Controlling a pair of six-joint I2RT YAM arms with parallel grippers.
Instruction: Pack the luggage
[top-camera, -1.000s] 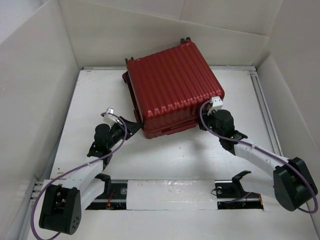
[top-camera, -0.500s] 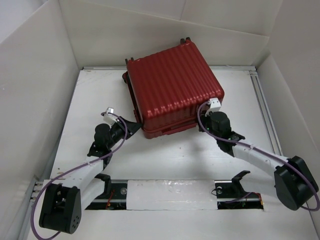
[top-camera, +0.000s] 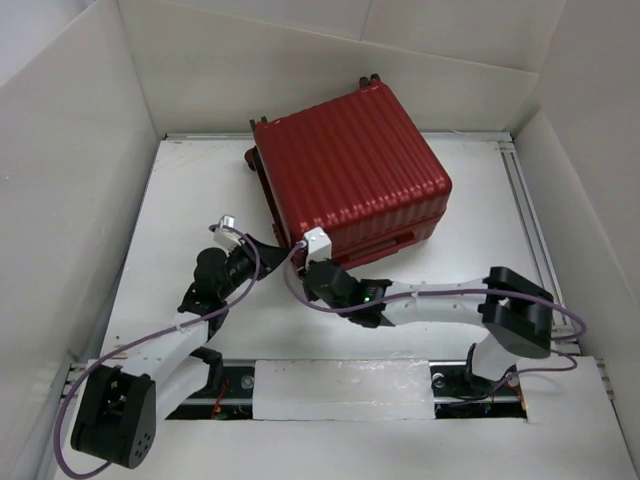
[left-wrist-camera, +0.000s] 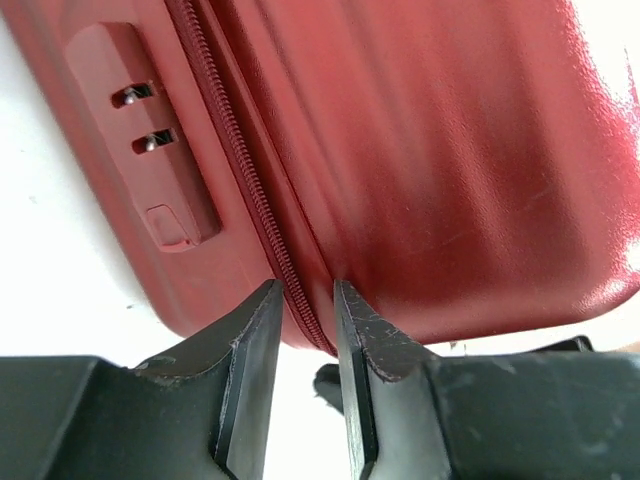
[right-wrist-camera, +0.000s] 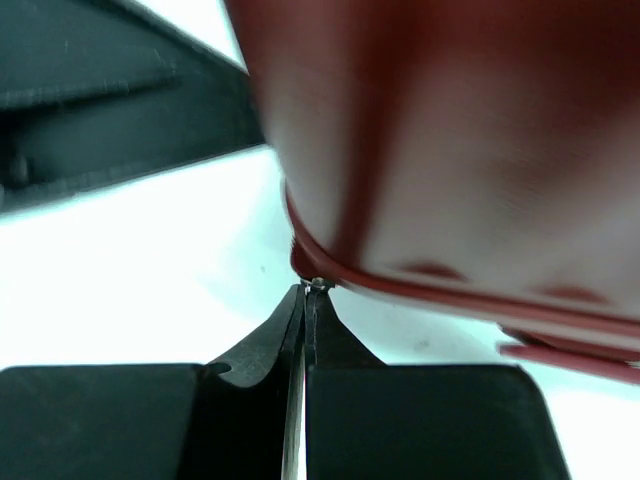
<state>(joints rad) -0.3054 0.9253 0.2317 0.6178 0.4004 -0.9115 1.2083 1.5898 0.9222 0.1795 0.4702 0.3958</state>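
The red ribbed luggage (top-camera: 350, 170) lies closed on the white table, its wheels at the far side. My right gripper (top-camera: 300, 262) sits at its near left corner. In the right wrist view this gripper (right-wrist-camera: 308, 290) is shut on a small metal zipper pull (right-wrist-camera: 318, 284) under the blurred red shell (right-wrist-camera: 450, 150). My left gripper (top-camera: 268, 250) is at the same corner, from the left. The left wrist view shows its jaws (left-wrist-camera: 305, 295) a narrow gap apart, with the zipper (left-wrist-camera: 240, 160) running between their tips. A recessed combination lock (left-wrist-camera: 150, 130) lies left of the zipper.
Tall white cardboard walls (top-camera: 70, 200) close in the table on the left, back and right. A rail with brackets (top-camera: 340, 385) runs along the near edge between the arm bases. The right arm (top-camera: 440, 300) stretches leftward across the front of the luggage.
My right gripper closed at the luggage's near right corner, then swept left along its front to the near left corner. The left jaws narrowed; that arm barely moved.
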